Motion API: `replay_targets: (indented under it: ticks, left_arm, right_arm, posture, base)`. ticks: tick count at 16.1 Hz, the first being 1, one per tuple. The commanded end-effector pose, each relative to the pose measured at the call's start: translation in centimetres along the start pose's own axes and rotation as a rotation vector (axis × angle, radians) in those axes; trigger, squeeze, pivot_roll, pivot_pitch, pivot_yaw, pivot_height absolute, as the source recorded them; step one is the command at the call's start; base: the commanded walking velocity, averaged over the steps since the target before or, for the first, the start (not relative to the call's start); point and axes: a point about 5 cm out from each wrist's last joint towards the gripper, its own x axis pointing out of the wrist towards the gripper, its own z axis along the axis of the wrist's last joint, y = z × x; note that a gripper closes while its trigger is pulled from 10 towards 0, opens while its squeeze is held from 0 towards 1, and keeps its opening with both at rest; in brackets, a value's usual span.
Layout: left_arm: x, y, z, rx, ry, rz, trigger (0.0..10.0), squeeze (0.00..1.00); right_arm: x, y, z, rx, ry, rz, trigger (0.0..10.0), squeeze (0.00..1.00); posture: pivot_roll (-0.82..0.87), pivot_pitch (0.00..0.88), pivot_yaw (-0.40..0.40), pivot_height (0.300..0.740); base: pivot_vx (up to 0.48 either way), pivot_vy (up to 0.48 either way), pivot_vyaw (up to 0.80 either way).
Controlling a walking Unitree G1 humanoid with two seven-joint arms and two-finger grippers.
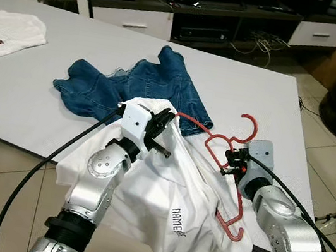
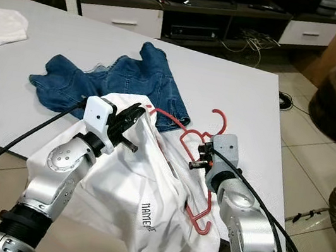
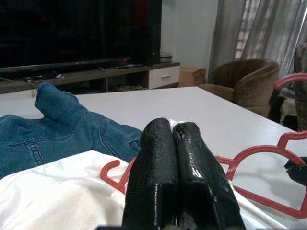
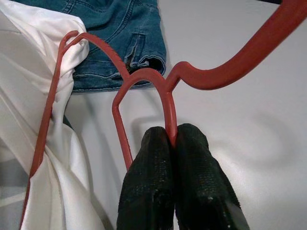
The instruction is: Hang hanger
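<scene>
One red hanger (image 1: 224, 173), two white shirts (image 1: 162, 202) (one far off) (image 1: 6, 36), one jeans (image 1: 136, 86).

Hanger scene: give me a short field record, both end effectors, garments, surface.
hanger: red plastic hanger, both shoulders outside the white shirt, hook up
right end effector: shut on the hanger near its neck
left end effector: shut on a fold of the white shirt
white shirt: draped over the table's near edge
jeans: blue jeans, crumpled, behind the shirt
surface: white table
other: second white garment at far left

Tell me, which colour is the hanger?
Red. The hanger shows best in the right wrist view, pinched in the right gripper.
</scene>
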Motion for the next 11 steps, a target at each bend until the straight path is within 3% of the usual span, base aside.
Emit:
replay_targets:
  ticks: [1, 3, 5, 7, 8, 9, 10, 11]
  left_arm:
    - [0.1, 0.3, 0.9, 0.022, -0.035, 0.002, 10.0, 0.00]
    - [-0.1, -0.1, 0.4, 0.018, -0.014, -0.021, 10.0, 0.00]
    - [-0.2, -0.4, 0.1, 0.017, -0.004, -0.027, 10.0, 0.00]
    - [-0.2, -0.3, 0.0, 0.015, -0.002, -0.026, 10.0, 0.00]
    - [-0.3, -0.3, -0.1, 0.013, 0.003, -0.029, 10.0, 0.00]
    - [-0.3, -0.4, -0.1, 0.010, 0.003, -0.035, 8.4, 0.00]
    - [-0.3, -0.4, -0.1, 0.009, 0.003, -0.042, 3.2, 0.00]
    - [-0.2, -0.6, -0.2, 0.006, 0.002, -0.053, 0.4, 0.00]
  right_arm:
    - [-0.1, -0.5, -1.5, -0.014, 0.072, -0.031, 10.0, 0.00]
    - [-0.1, -1.0, -1.0, 0.015, 0.044, -0.039, 10.0, 0.00]
    - [-0.9, -1.9, 1.2, 0.223, -0.078, 0.019, 10.0, 0.00]
    - [-1.9, -2.7, 1.9, 0.234, -0.101, 0.076, 10.0, 0.00]
    - [-3.4, -3.9, 2.5, 0.257, -0.130, 0.145, 10.0, 0.00]
    - [-4.1, -4.4, 2.8, 0.242, -0.143, 0.170, 10.0, 0.00]
    - [-4.7, -4.7, 3.1, 0.232, -0.152, 0.184, 10.0, 0.00]
    - [-5.4, -5.1, 3.6, 0.216, -0.166, 0.207, 10.0, 0.00]
  posture:
    - [0.01, 0.045, 0.003, 0.740]
    - [0.01, 0.046, 0.004, 0.740]
    - [0.01, 0.046, 0.004, 0.740]
    - [0.01, 0.046, 0.004, 0.740]
    - [0.01, 0.046, 0.004, 0.740]
    - [0.01, 0.046, 0.004, 0.740]
    - [0.01, 0.046, 0.004, 0.740]
    - [-0.01, 0.046, 0.013, 0.740]
  base:
    - [0.000, 0.000, 0.00]
    - [0.000, 0.000, 0.00]
    - [0.000, 0.000, 0.00]
    - [0.000, 0.000, 0.00]
    - [0.000, 0.000, 0.00]
    - [0.000, 0.000, 0.00]
    - [0.000, 0.000, 0.00]
    - [0.000, 0.000, 0.00]
